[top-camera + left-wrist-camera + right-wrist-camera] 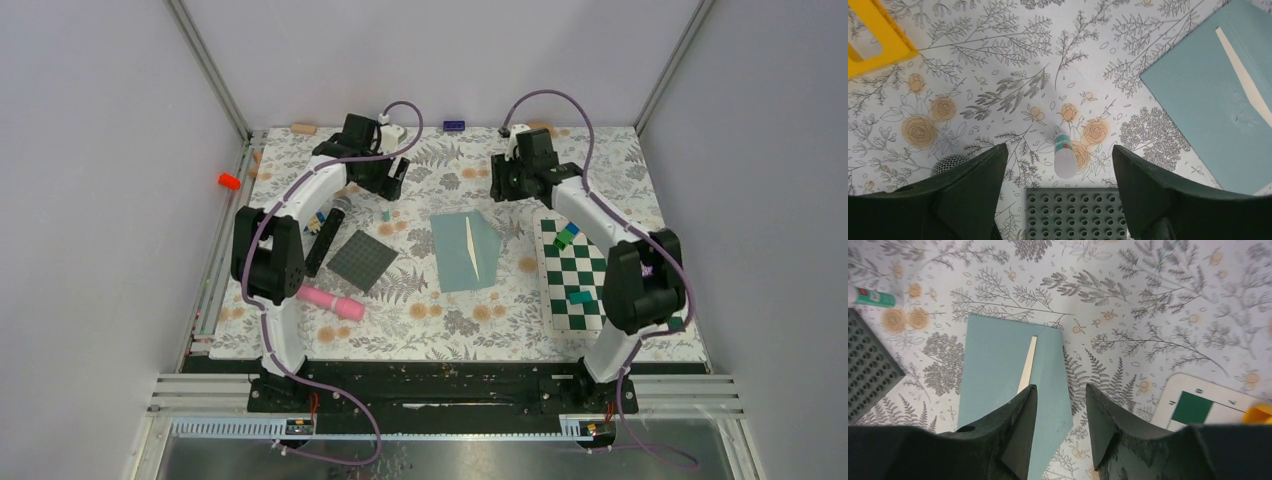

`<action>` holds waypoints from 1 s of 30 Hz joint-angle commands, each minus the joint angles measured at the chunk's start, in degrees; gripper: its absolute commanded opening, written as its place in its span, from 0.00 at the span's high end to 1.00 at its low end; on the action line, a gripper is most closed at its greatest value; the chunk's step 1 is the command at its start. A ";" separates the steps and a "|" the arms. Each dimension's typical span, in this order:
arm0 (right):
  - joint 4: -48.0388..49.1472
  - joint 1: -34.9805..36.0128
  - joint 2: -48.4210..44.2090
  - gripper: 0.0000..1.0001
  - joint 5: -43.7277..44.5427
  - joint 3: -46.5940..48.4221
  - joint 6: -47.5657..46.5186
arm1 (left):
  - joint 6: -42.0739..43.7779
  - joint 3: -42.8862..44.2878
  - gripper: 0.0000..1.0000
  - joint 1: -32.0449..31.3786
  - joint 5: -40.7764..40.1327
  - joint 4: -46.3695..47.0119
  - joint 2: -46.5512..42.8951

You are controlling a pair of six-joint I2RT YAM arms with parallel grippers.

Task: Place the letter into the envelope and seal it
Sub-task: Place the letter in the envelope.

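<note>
While both arms reach to the far side of the floral-patterned desk (300,330), the envelope (466,250) lies flat near the middle of it, between them and nearer than either pincer. It is a muted teal-grey rectangle, its long sides running roughly near to far. Its triangular flap is open, spread out to the right of the body. A thin cream strip (470,243) shows along the flap's fold. It may be the letter or the flap's lining; I cannot tell which.

The left pincer (393,180) hovers over a small bottle to the far left of the envelope, its fingers spread wide and holding nothing. The right pincer (503,185) hovers just past the envelope's far right corner, its fingers a narrow gap apart and also empty. A dark studded mat (362,261) lies left of the envelope, and a green-and-white checkered board (572,275) lies to its right; neither touches it.

As thin paper, the envelope is likely very light, floppy and quick to slide on the desk. Lying flat, it offers little edge to pinch. The best hold is probably the flap's free edge, to the right of the cream strip. To seal it, one pincer would pin the body on the left while the other folds the flap over and presses it down.
</note>
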 commanded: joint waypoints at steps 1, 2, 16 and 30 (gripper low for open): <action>-1.38 -1.38 -8.46 0.52 2.59 -1.99 -3.68 | 2.13 -1.26 0.23 -0.12 2.69 -1.11 0.85; -1.59 -1.66 -9.88 0.52 2.68 -2.60 -3.96 | 2.37 -1.32 0.26 -0.20 2.58 -1.20 1.10; -2.28 -2.11 -29.49 0.52 4.36 -13.40 -7.76 | 3.13 -1.41 0.56 -1.68 -0.36 -1.84 3.20; -1.90 -2.11 -32.41 0.52 3.49 -15.57 -7.17 | 4.29 -1.95 0.58 -2.94 -5.58 -3.16 2.60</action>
